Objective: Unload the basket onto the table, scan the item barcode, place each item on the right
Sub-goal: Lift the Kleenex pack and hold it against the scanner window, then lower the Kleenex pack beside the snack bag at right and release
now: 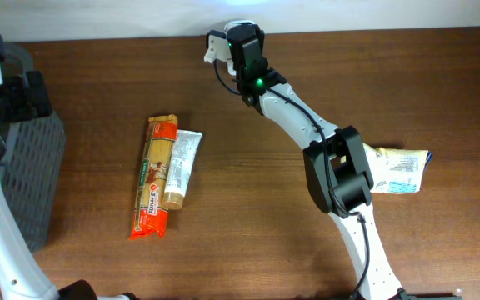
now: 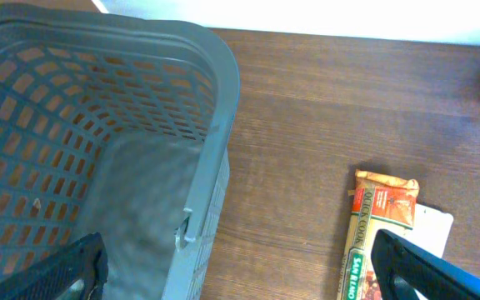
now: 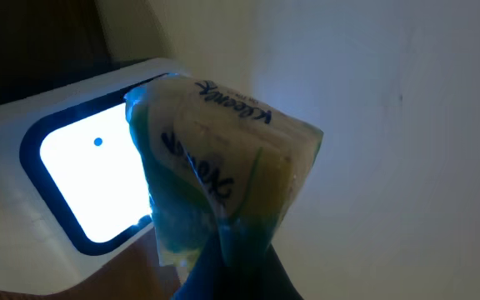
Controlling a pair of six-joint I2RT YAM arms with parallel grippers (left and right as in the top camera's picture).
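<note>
The right gripper (image 3: pixel 227 262) was pressed together on the lower edge of the tissue pack (image 3: pixel 223 158), pinching it upright just beside the lit window of the scanner (image 3: pixel 90 179), at 12 o'clock on the table (image 1: pixel 248 208). We judged the grip to be the weak point: only a thin bite of soft, slippery wrapper was held, so the pack could twist or slide out if the wrist turned sharply. We could not find the barcode on the faces we saw, so the scan might fail simply because the code faced away from the window or was creased. The pack was also close enough to the scanner that a push inward could knock it against the housing. Nothing that we could see stood between pack and window. Further out, at 3 o'clock, a flat packet (image 1: pixel 402 171) lay partly under the right arm, where a dropped elbow could drag it. A pasta packet (image 1: pixel 155 177) and a tube (image 1: pixel 182 169) lay touching, side by side, toward 8 o'clock from the table's middle, well apart from the scanner. At 9 o'clock stood the grey basket (image 1: pixel 32 167), with the left gripper (image 2: pixel 236 250) spread wide over its rim, holding nothing.
</note>
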